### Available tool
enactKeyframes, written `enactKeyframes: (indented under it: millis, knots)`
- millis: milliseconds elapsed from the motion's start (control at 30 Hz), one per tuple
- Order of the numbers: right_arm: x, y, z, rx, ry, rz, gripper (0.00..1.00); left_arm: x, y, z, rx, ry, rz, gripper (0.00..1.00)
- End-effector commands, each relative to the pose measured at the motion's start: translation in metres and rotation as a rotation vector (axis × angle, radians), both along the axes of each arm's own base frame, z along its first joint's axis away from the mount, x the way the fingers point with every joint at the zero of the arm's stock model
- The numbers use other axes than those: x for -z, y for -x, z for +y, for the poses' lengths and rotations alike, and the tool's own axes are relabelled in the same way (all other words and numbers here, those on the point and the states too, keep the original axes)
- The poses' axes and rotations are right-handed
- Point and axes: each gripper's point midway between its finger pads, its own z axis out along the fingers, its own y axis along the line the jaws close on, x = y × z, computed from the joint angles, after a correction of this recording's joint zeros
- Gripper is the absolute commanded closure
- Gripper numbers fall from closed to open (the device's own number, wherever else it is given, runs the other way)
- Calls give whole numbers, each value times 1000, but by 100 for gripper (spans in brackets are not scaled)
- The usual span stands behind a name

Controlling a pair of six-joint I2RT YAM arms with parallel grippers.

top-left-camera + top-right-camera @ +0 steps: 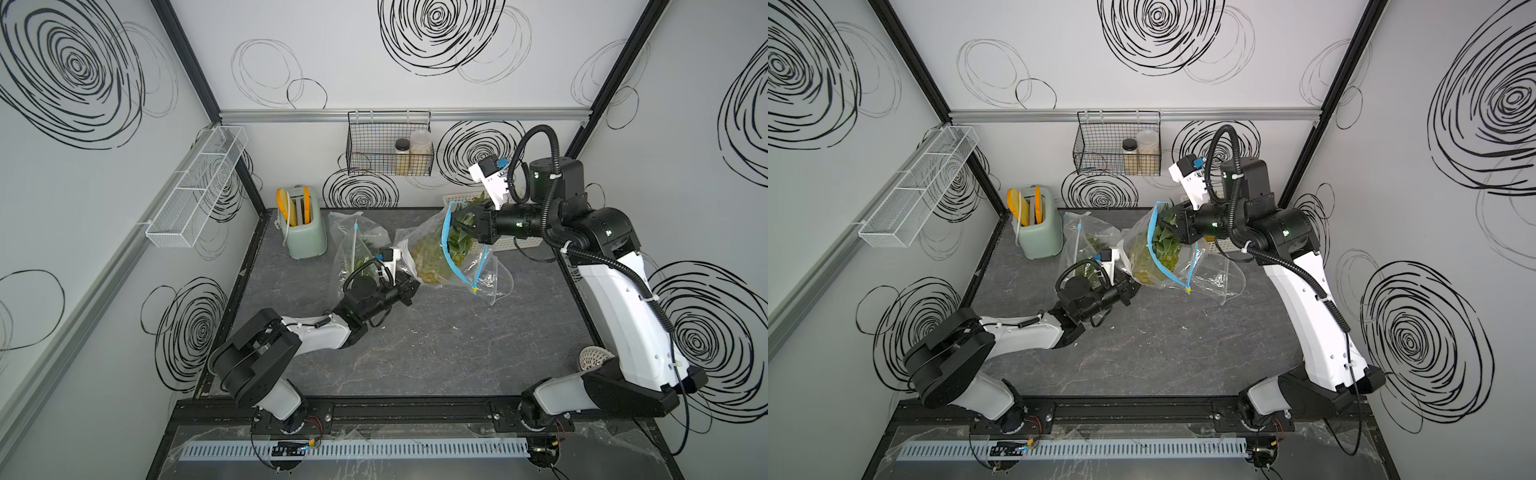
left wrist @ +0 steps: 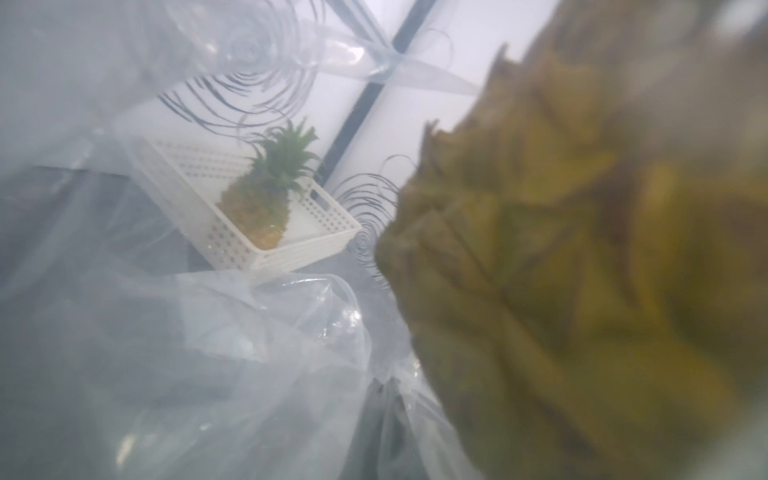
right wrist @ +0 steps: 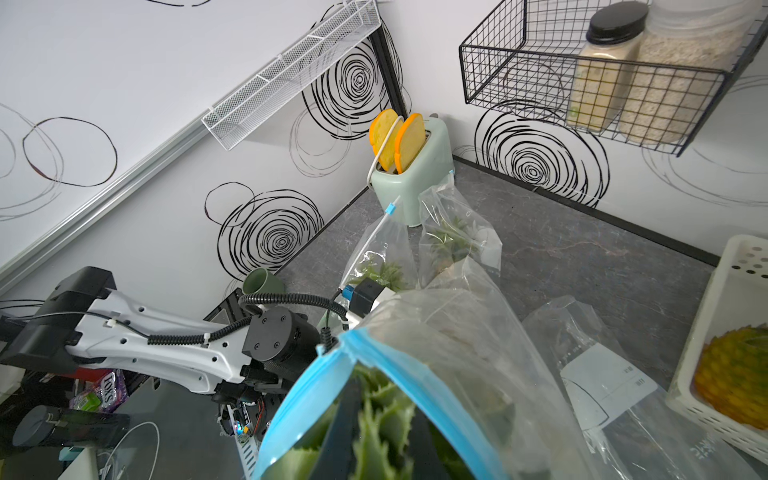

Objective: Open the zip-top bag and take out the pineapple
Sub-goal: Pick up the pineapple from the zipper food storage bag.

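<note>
The right gripper (image 1: 464, 226) (image 1: 1168, 227) is found right of centre in both top views, pushed into the open mouth of the clear zip-top bag (image 1: 419, 243) (image 1: 1177, 270), whose rim is edged with a blue seal strip. In the right wrist view its dark fingers (image 3: 338, 424) are seen pinched narrowly on the spiky green crown of the yellow-green pineapple (image 3: 386, 415). The pineapple (image 1: 432, 259) (image 1: 1142, 259) is lodged inside the bag, its body wrapped in plastic and its crown ringed by the blue strip. The bag is held clear of the grey marbled table top (image 1: 415, 353), tilted, with its mouth raised toward the right arm.

The left gripper (image 1: 415, 286) (image 1: 1133, 291) is placed at frame centre, its jaws closed on the plastic at the bag's lower, sealed end. In the left wrist view the pineapple's scaly skin (image 2: 582, 291) is shown close and blurred behind film.

A second clear bag (image 1: 349, 237) with green leaves inside is propped left of centre, beside a mint-green toaster (image 1: 305, 237) loaded with two yellow toast slices. Flattened empty clear bags (image 1: 494, 286) are spread below and right of the held bag. A white perforated basket (image 2: 232, 249) (image 3: 727, 299) with another pineapple (image 2: 257, 203) in it is set at the table's back edge. A black wire basket (image 1: 374, 158) holding two jars is hung on the back wall at upper centre, and a white mesh shelf (image 1: 195, 195) is fixed to the wall at left.
</note>
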Motion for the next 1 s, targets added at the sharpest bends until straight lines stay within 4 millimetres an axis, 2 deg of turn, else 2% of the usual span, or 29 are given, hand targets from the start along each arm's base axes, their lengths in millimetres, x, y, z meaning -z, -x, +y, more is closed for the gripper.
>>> enactKeyframes:
  millis: [0,233,533,800,867,967]
  knots:
    - [-37,23,-2,-47,-75,-71,100,25,-44,36,-230,-166,52,100]
    - [-53,33,-10,-39,-87,-104,100,41,-89,57,-368,-225,109,100]
    - [-64,48,-19,-32,-106,-125,100,53,-125,57,-426,-259,134,100]
    - [-64,57,-22,-42,-109,-120,100,40,-157,57,-490,-258,127,100]
    - [-57,58,-21,-50,-101,-105,100,35,-161,59,-486,-217,142,100]
    - [-40,56,-21,-51,-81,-78,100,17,-164,60,-488,-153,121,100]
